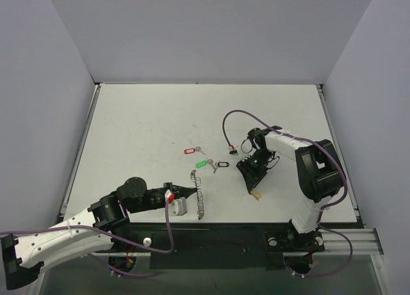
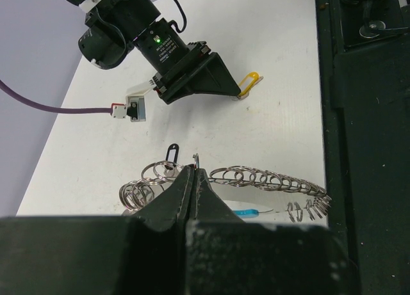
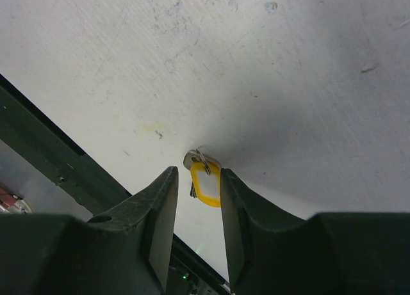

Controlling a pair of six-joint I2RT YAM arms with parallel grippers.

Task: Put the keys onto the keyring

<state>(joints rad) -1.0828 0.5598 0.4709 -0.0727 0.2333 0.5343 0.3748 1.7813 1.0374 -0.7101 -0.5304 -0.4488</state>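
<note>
The keyring is a long silvery coil held up in the air near the table's front edge, and my left gripper is shut on its wire. In the left wrist view the left gripper pinches one loop of the keyring, with its blue segment just behind the fingers. The red key, green key and black key lie mid-table. My right gripper points down over the yellow key. In the right wrist view the right gripper stands open around the yellow key; the tag touches one finger.
A black rail runs along the table's near edge, close to the keyring and the yellow key. A purple cable loops over the table behind the right arm. The black key's tag lies just beyond the coil.
</note>
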